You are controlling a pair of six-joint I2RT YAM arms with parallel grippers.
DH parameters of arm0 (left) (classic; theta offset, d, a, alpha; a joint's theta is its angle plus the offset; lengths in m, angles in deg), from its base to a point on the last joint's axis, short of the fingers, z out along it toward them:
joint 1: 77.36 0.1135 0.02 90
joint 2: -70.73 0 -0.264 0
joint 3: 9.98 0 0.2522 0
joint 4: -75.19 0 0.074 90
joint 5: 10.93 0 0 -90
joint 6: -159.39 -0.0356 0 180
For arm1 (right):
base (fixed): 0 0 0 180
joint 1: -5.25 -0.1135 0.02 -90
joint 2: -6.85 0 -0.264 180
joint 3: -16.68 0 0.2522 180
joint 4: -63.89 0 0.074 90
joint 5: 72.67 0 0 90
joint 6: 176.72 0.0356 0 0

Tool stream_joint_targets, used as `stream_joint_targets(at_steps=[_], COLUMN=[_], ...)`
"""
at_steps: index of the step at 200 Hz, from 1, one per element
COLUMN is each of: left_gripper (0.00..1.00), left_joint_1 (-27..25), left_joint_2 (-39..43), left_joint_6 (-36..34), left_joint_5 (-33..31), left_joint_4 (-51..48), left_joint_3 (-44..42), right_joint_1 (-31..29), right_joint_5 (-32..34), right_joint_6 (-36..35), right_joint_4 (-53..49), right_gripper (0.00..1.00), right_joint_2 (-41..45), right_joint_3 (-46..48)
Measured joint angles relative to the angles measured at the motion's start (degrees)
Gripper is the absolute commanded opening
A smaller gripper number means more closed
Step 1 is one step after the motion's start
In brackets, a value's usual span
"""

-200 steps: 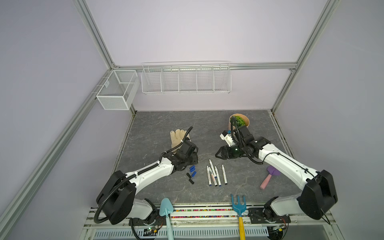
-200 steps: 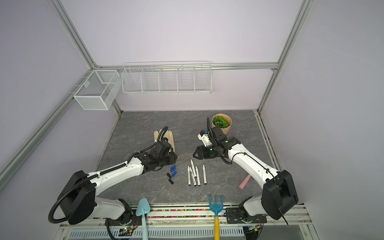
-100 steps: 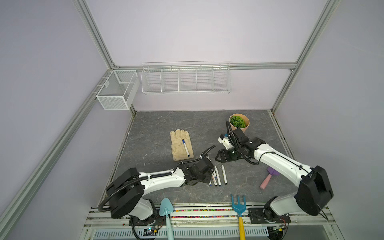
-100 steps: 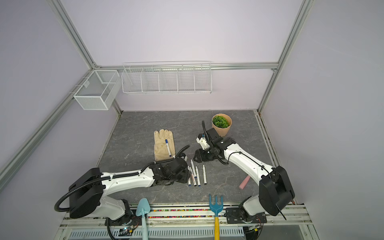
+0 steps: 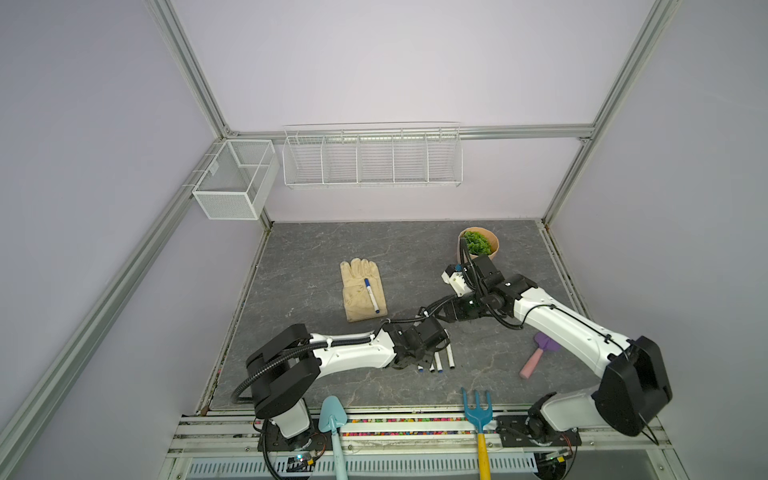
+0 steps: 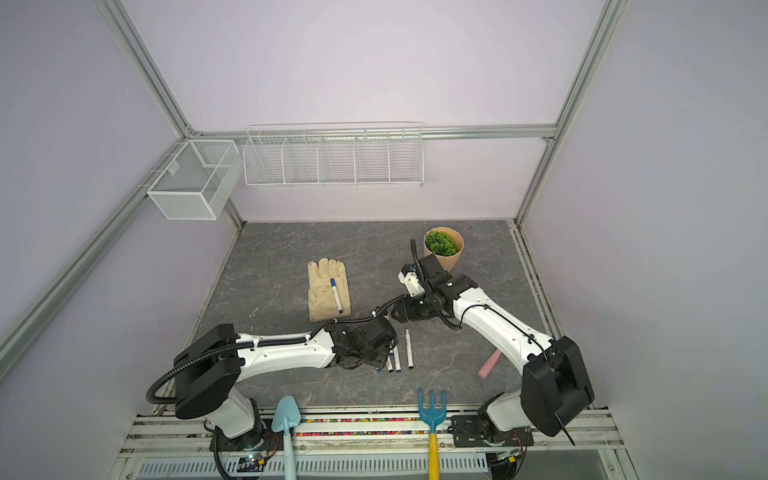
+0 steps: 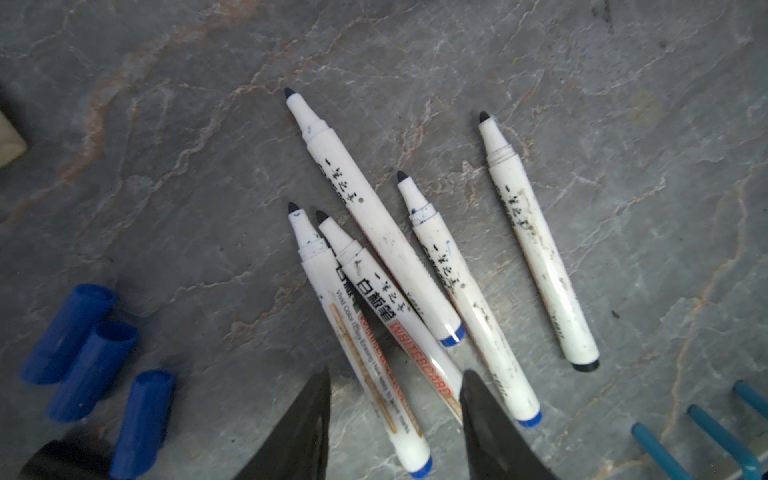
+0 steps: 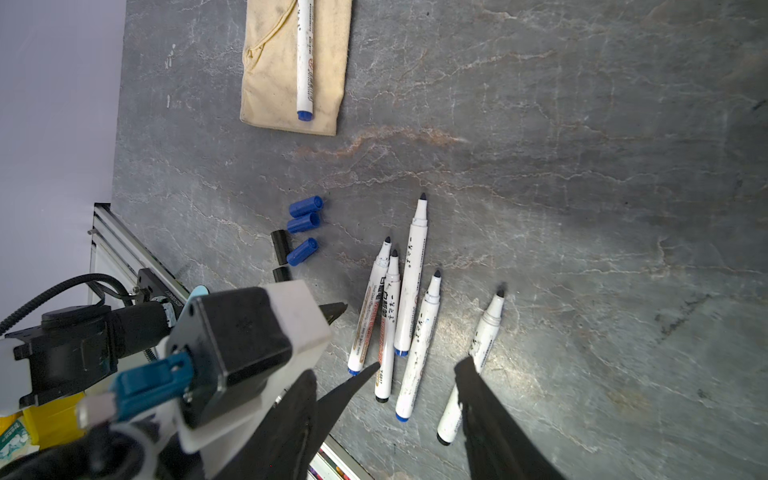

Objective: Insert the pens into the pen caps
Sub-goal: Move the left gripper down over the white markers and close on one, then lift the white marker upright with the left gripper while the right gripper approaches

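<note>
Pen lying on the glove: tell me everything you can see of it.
The pen is a slim white marker, plastic by the look, with dark print along its barrel. It has a blue cap on the end toward the glove's fingers and a small blue plug at the cuff end. It lies flat on the beige glove, slightly slanted along the glove's length and well apart from the other pens. Only the glove touches it. The right wrist view cuts off its capped end.

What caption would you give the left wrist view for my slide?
Left gripper, jaws open, poised above five uncapped white pens on the grey table, three blue pen caps beside them.
</note>
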Motion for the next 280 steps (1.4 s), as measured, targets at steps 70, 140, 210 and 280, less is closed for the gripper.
stream_joint_targets(at_steps=[70, 140, 210, 280], left_gripper=[0.46, 0.42, 0.33, 0.11], left_joint_1=[0.0, 0.11, 0.39, 0.7], left_joint_2=[-0.68, -2.47, -2.16, -2.01], left_joint_6=[0.22, 0.63, 1.64, 3.37], left_joint_5=[-0.61, -0.59, -1.05, -2.29], left_joint_4=[-0.2, 0.11, 1.62, 2.97], left_joint_3=[-0.2, -1.66, -3.72, -4.63], right_joint_1=[0.28, 0.94, 0.96, 1.4], right_joint_5=[-0.04, -0.02, -0.02, 0.02], right_joint_6=[-0.04, -0.04, -0.02, 0.02], right_joint_4=[-0.04, -0.26, -0.24, -0.2], right_gripper=[0.57, 0.57, 0.57, 0.57], right_joint_2=[0.0, 0.04, 0.04, 0.7], right_joint_3=[0.02, 0.02, 0.07, 0.11])
